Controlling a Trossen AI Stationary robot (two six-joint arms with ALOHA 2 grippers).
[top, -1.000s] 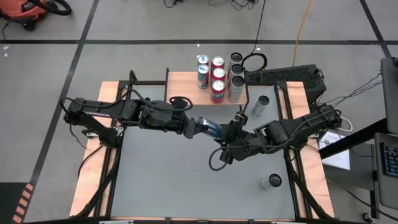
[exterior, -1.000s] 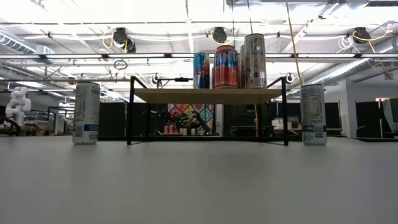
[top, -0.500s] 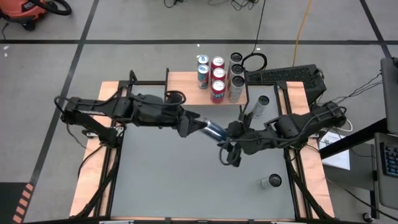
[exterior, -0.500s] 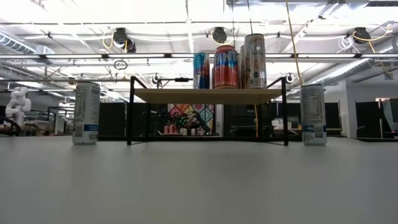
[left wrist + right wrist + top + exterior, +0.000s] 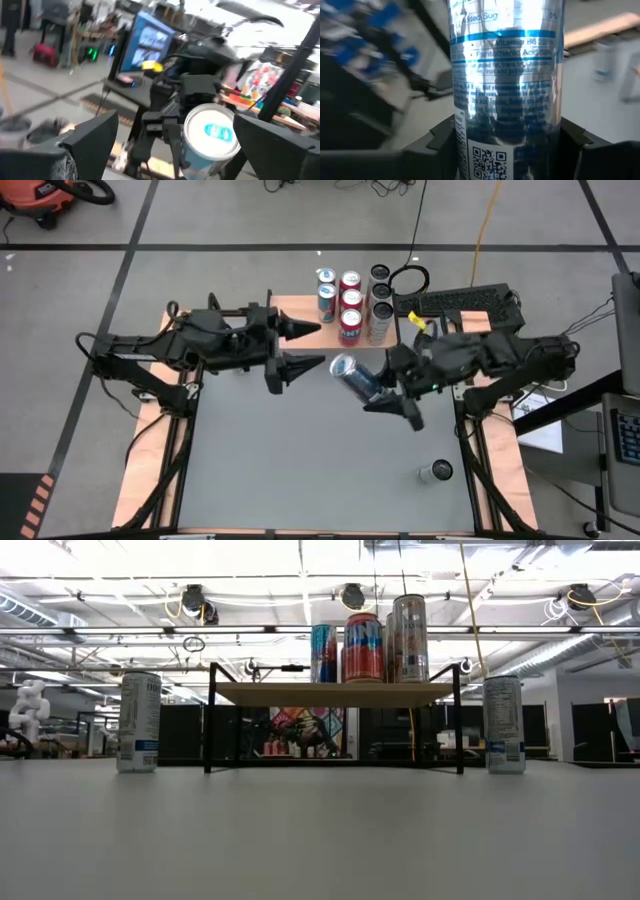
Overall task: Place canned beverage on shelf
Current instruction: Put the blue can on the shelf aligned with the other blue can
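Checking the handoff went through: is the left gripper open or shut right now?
Open. The left gripper has its fingers spread wide, clear of the can held by the right gripper.

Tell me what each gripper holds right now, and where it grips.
The right gripper holds a silver-blue can by its lower body, tilted above the table. The left gripper is open, empty.

Cans [image 5: 349, 310] on shelf [image 5: 300, 317], table [image 5: 300, 450]

I see a glossy metal can [image 5: 507, 90] with a reflective silver-and-blue skin, clamped in my right hand's [image 5: 398, 392] matt black plastic fingers [image 5: 600, 152]. The shelf [image 5: 335, 692] has a pale, smooth wooden top on thin black metal legs, and the tabletop [image 5: 300, 460] looks matt grey.
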